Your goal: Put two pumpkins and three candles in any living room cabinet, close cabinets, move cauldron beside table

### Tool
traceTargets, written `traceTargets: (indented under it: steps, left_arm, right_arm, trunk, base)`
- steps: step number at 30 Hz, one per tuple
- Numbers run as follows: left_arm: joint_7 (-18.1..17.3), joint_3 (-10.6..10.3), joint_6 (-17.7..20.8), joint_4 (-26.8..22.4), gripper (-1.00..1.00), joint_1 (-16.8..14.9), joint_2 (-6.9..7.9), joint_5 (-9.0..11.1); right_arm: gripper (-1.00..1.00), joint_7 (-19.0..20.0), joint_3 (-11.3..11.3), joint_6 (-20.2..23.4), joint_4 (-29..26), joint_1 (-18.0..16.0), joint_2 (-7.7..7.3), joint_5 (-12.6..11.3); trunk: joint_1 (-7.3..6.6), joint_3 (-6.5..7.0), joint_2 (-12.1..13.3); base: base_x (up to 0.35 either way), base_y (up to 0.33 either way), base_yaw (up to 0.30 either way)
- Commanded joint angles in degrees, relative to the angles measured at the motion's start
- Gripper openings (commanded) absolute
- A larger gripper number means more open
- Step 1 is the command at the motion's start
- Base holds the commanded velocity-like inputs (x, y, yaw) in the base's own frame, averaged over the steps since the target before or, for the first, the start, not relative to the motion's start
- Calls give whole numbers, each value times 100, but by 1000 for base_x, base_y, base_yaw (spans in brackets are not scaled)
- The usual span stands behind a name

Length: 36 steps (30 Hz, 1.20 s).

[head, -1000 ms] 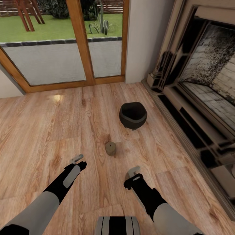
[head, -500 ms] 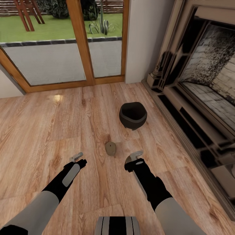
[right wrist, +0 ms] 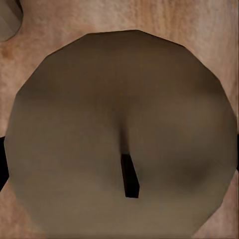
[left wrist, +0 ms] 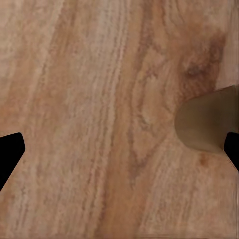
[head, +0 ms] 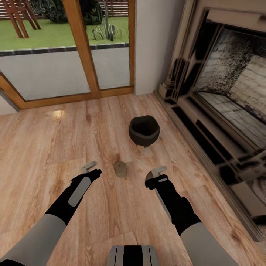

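A grey-olive candle stands on the wood floor between my two grippers. It also sits at the edge of the left wrist view as the candle, just inside one fingertip of my open left gripper. My right gripper is shut on a second candle, whose round top and dark wick face the right wrist camera from very close. The black cauldron stands upright on the floor beyond the loose candle, empty inside. The pumpkins and the cabinet are out of view.
A stone fireplace with a low hearth step runs along the right. Wood-framed glass doors onto a garden close the far side, with a white wall pillar beside them. Open wood floor stretches to the left.
The head view has shifted slightly, so the scene slid left. Both arms have reached forward; the right gripper now lies level with the loose candle, still gripping its own candle.
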Motion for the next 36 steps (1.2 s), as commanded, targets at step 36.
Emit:
traceTargets:
  steps: [36]
  left_arm:
    - [0, -149, 86, 168, 100, 2, -115, 4]
  right_arm:
    - [-100, -5, 17, 0, -1, 18, 32, -11]
  trunk:
    - [0, 51, 0]
  base:
    - [209, 0, -40]
